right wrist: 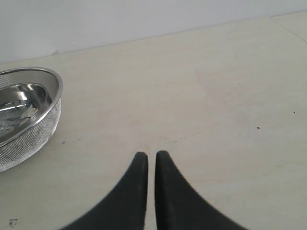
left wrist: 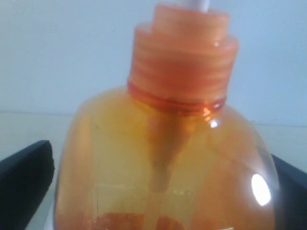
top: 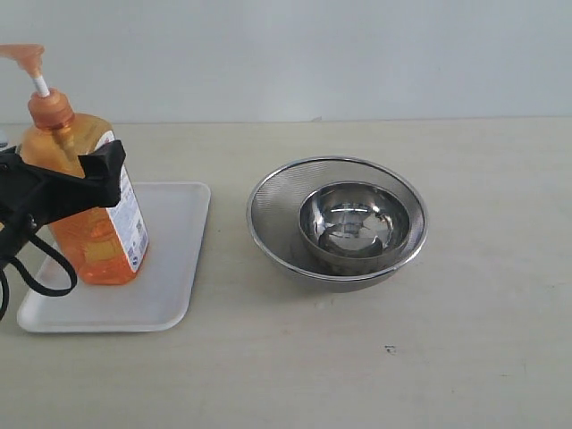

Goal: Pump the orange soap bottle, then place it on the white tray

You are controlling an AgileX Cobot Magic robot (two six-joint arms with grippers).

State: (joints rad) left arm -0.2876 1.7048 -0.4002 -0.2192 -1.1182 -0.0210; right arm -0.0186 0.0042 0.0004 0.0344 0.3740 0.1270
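Bottle [left wrist: 168,143] stands upright on the tray [top: 170,295], flanked by the left gripper [left wrist: 163,201], jaws spread wide; whether they touch it I cannot tell. Right gripper [right wrist: 150,160] is pressed together. Liquid-heavy, slick and slightly squashy, the bottle is probably best held mid-body.

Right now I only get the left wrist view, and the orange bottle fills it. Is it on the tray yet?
Observer: Yes, the bottle stands on the white tray, base inside the rim.
Operator: Anything close to the tray?
Observer: A mesh strainer sits to the tray's right, apart from it, with a steel bowl inside.
Operator: And the right hand?
Observer: The right hand is shut, over bare table beside the strainer.
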